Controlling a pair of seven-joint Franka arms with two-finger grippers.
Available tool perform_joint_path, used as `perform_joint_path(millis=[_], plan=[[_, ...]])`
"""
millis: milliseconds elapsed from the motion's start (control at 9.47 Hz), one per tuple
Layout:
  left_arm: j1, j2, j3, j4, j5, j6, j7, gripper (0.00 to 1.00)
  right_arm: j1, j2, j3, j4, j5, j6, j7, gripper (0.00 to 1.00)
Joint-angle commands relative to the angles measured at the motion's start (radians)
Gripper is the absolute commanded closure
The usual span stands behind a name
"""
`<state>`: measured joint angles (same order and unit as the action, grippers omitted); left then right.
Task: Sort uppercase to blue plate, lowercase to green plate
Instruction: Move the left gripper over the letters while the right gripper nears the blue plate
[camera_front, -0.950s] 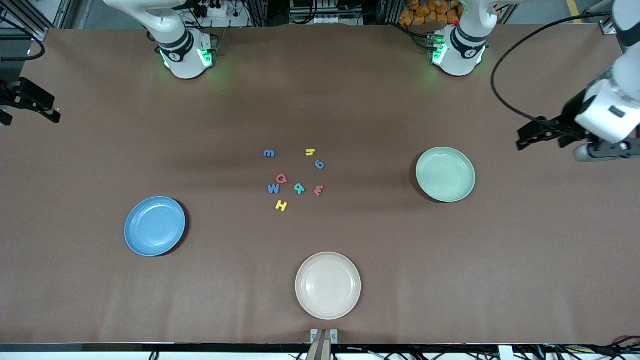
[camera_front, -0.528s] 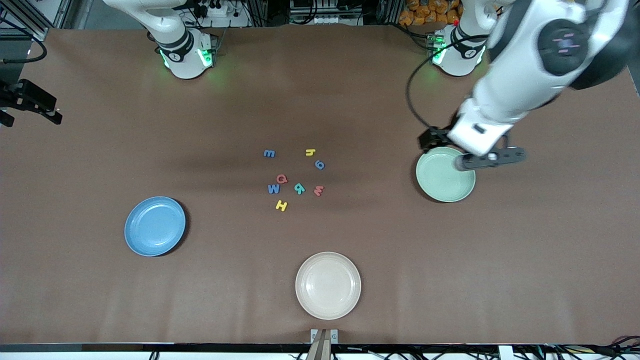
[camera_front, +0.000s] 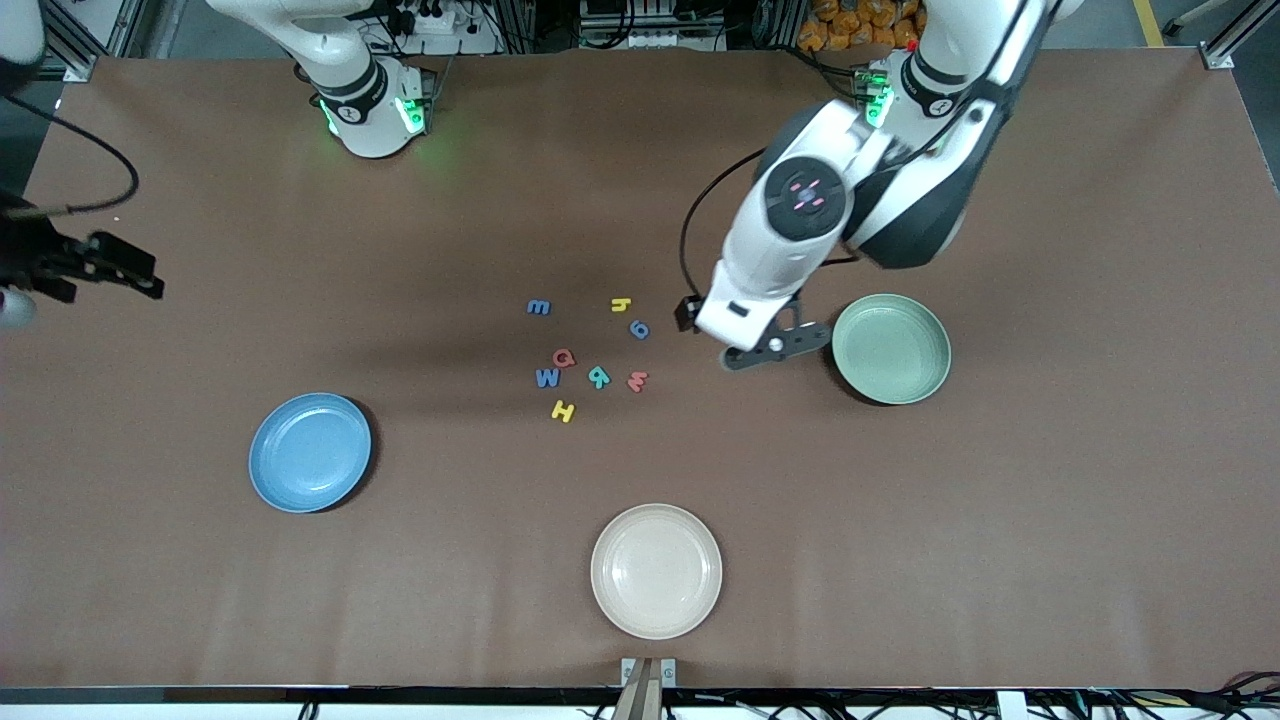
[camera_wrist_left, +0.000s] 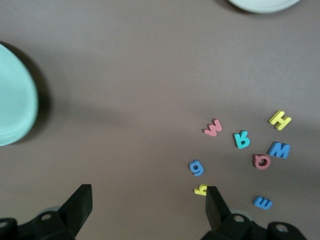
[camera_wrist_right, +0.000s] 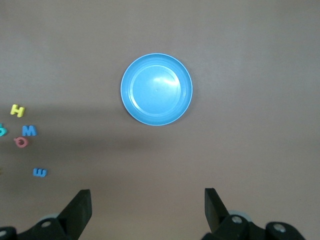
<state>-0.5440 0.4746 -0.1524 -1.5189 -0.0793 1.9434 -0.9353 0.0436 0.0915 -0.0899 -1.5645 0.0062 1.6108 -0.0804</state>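
Broadly, the brown table (camera_front: 1050, 520) carries three plates: the blue plate (camera_front: 309, 452) toward the right arm's end, the green plate (camera_front: 891, 348) toward the left arm's end, and a cream plate (camera_front: 655, 570) nearest the front camera. The left gripper (camera_wrist_left: 145, 210) hangs over bare table between the green plate and the letters, fingers spread, empty. The right gripper (camera_wrist_right: 147, 210) is high at its own end — likewise wide apart, empty. Mid-table lie the uppercase (camera_front: 564, 357) and lowercase (camera_front: 639, 329) letters — all off the plates.
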Motion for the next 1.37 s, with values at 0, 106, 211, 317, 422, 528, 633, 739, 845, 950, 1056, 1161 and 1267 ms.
perform_joint_path(millis=[0, 106, 211, 317, 422, 528, 633, 739, 845, 950, 1056, 1161, 1267], plan=[[-0.002, 0.100, 0.010, 0.057, -0.039, 0.098, -0.075, 0.00, -0.008, -0.001, 0.006, -0.089, 0.003, 0.073, 0.016, 0.00], [-0.005, 0.161, 0.010, 0.068, -0.037, 0.180, -0.155, 0.00, -0.013, 0.005, 0.006, -0.112, 0.003, 0.081, 0.014, 0.00], [-0.036, 0.208, 0.020, 0.086, -0.033, 0.236, -0.202, 0.00, -0.016, 0.005, 0.004, -0.138, 0.003, 0.081, 0.014, 0.00], [-0.040, 0.231, 0.024, 0.091, -0.031, 0.285, -0.253, 0.00, -0.025, 0.013, 0.002, -0.149, 0.003, 0.089, 0.014, 0.00], [-0.046, 0.267, 0.027, 0.095, -0.030, 0.358, -0.301, 0.00, -0.040, 0.037, 0.002, -0.150, 0.003, 0.095, 0.014, 0.00], [-0.078, 0.304, 0.055, 0.118, -0.011, 0.409, -0.344, 0.00, -0.039, 0.063, 0.002, -0.150, 0.003, 0.109, 0.016, 0.00], [-0.138, 0.324, 0.109, 0.121, 0.039, 0.408, -0.344, 0.00, -0.037, 0.091, 0.002, -0.158, 0.003, 0.127, 0.017, 0.00], [-0.192, 0.334, 0.143, 0.118, 0.108, 0.408, -0.343, 0.00, -0.039, 0.109, 0.002, -0.169, 0.005, 0.153, 0.019, 0.00], [-0.206, 0.347, 0.146, 0.120, 0.149, 0.408, -0.343, 0.00, -0.036, 0.129, 0.004, -0.169, 0.008, 0.165, 0.048, 0.00], [-0.239, 0.372, 0.148, 0.120, 0.214, 0.408, -0.343, 0.00, -0.021, 0.149, 0.004, -0.170, 0.009, 0.179, 0.086, 0.00], [-0.246, 0.387, 0.146, 0.120, 0.243, 0.407, -0.344, 0.00, -0.001, 0.168, 0.006, -0.169, 0.017, 0.182, 0.144, 0.00], [-0.247, 0.400, 0.148, 0.121, 0.245, 0.407, -0.343, 0.00, 0.004, 0.175, 0.004, -0.169, 0.035, 0.182, 0.183, 0.00], [-0.251, 0.403, 0.148, 0.129, 0.243, 0.408, -0.343, 0.00, -0.002, 0.180, 0.004, -0.167, 0.072, 0.179, 0.212, 0.00]])
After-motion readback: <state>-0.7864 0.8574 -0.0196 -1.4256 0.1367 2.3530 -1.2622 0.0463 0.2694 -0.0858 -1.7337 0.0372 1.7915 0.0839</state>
